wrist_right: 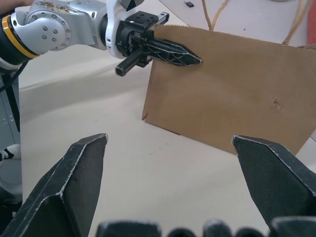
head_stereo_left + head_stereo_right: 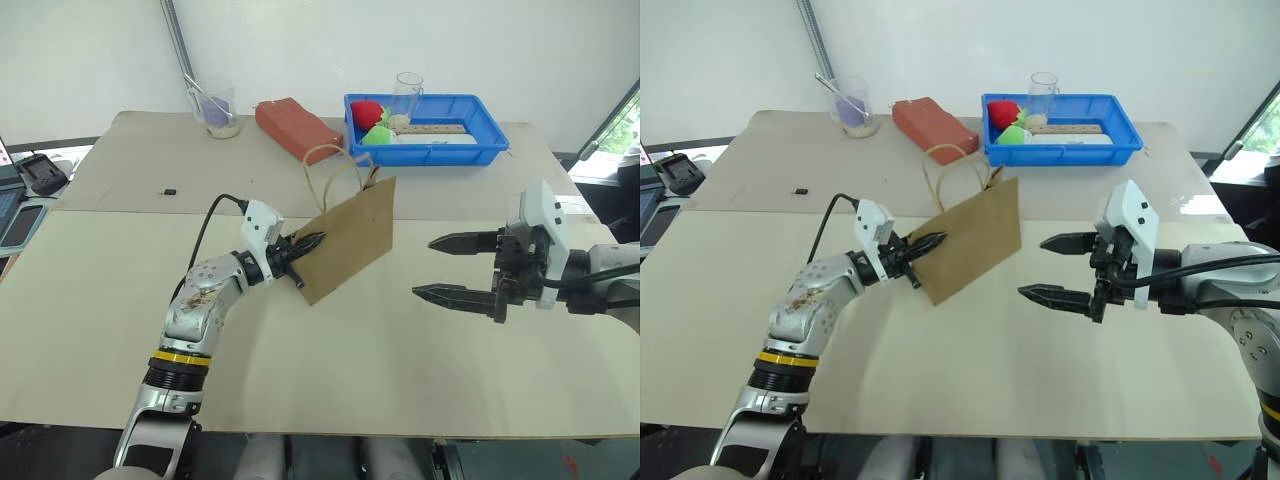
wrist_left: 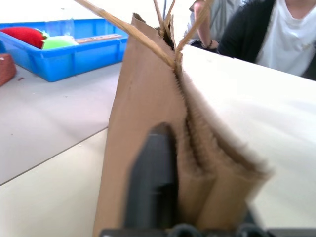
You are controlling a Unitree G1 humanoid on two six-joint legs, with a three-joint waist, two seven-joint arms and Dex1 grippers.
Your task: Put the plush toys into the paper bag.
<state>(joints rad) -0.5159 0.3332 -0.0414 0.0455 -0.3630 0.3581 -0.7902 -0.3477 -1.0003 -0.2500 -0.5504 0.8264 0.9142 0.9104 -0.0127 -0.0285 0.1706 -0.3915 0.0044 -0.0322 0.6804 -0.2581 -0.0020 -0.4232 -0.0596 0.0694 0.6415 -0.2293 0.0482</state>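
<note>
We see the left gripper [image 2: 308,243] pressed together on the left side edge near the top corner of the paper bag [image 2: 352,245], its black fingers [image 1: 173,50] pinching the folded kraft sheet so that the bag stands tilted on the table [image 2: 120,330], cord handles [image 2: 335,172] rising toward the far side. In the left wrist view one finger lies flat against the bag's side panel beside its pleated gusset; the bag's mouth is folded shut. The right gripper [image 2: 455,268] hangs above the table to the right of the bag, apart from it, its two fingers spread wide and holding nothing. At the far edge we note a blue tray [image 2: 480,135] containing a red soft item [image 2: 367,110], a green soft item [image 2: 379,135], a clear cup [image 2: 407,95] and a wooden ruler-like strip [image 2: 437,128]; whether a pale object beside the cup is one of the plush toys we cannot tell. A red block [image 2: 297,128] lies just left of the tray, and a clear beaker [image 2: 216,108] with a utensil stands further left. A small dark object [image 2: 171,190] rests alone on the left. The near half of the table is open between the two arms. A seated person [image 3: 266,34] appears beyond the table's edge.
</note>
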